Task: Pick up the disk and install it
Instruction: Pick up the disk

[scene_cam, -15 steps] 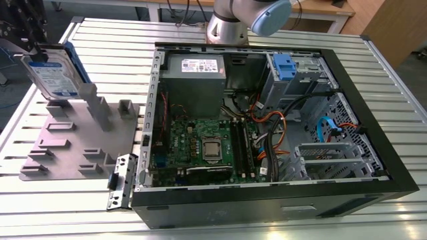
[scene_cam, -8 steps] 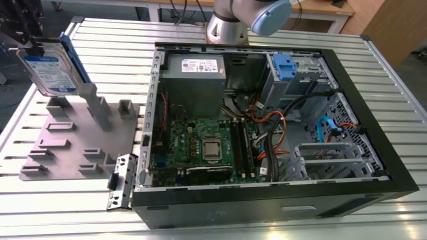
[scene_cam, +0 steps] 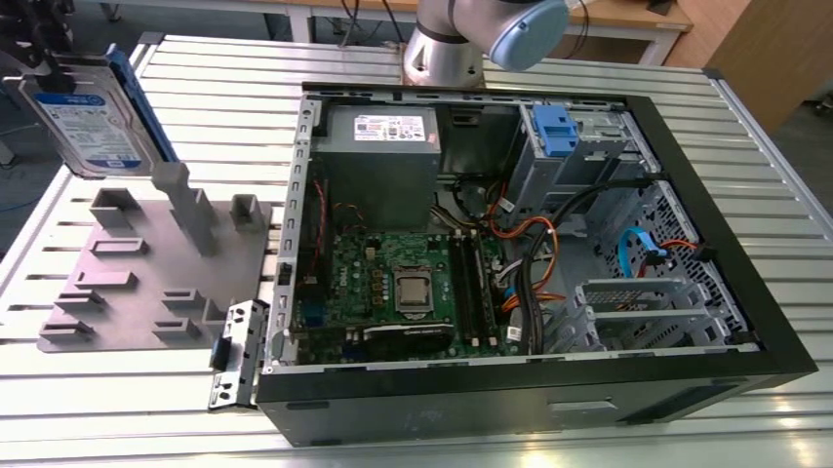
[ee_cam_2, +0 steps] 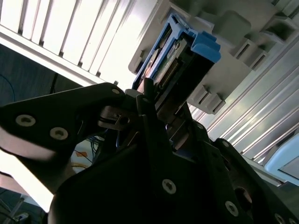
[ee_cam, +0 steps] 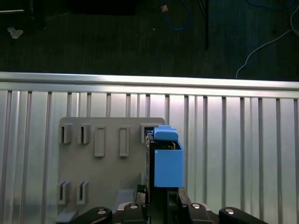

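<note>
The disk [scene_cam: 101,125] is a silver slab with a white and blue label and blue side rails. It hangs tilted at the exterior view's far left, above the grey fixture plate [scene_cam: 143,263]. My gripper [scene_cam: 50,76] is shut on its upper end. In both wrist views the disk [ee_cam_2: 174,63] [ee_cam: 164,164] shows edge-on with its blue rail outward, clamped between the black fingers [ee_cam_2: 148,109] of the gripper [ee_cam: 161,201]. Beneath it lies the fixture plate [ee_cam: 103,172].
An open black computer case [scene_cam: 677,175] lies on the slatted metal table [scene_cam: 234,68], to the exterior view's right of the fixture. It holds a motherboard [scene_cam: 404,283], a grey power supply [scene_cam: 380,146], cables and a drive bay with a blue clip [scene_cam: 553,132]. The arm's base [scene_cam: 450,49] stands behind the case.
</note>
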Controlling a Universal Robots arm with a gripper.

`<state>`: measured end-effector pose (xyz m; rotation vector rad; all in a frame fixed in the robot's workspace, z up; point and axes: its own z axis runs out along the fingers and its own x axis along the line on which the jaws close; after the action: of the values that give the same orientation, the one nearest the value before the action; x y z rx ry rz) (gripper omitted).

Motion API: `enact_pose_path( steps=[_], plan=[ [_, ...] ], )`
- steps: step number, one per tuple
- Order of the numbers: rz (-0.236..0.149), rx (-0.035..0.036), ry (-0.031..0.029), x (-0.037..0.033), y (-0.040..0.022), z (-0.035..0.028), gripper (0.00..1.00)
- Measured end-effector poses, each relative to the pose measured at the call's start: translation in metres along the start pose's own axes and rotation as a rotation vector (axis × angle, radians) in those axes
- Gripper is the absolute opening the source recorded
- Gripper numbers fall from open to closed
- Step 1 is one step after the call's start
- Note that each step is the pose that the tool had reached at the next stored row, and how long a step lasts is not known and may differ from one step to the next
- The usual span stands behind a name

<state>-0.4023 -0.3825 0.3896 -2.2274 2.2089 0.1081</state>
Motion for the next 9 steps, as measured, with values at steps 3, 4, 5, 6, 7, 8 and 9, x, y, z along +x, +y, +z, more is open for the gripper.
enact_pose_path(
  steps=[3,4,5,6,7,8,9],
  plan=[
    [0.000,0.0001,0.0000,-0.0003,0.0003,-0.0066,0.35],
    [0.000,0.0001,-0.0001,-0.0005,0.0004,-0.0087,0.35],
    [0.000,0.0001,-0.0001,-0.0006,0.0005,-0.0108,0.35],
    [0.000,0.0001,0.0000,-0.0007,0.0006,-0.0130,0.35],
    [0.000,0.0001,-0.0001,-0.0008,0.0007,-0.0150,0.35],
    [0.000,0.0001,0.0000,-0.0009,0.0008,-0.0171,0.35],
    [0.000,0.0001,-0.0001,-0.0010,0.0009,-0.0192,0.35]
  ],
)
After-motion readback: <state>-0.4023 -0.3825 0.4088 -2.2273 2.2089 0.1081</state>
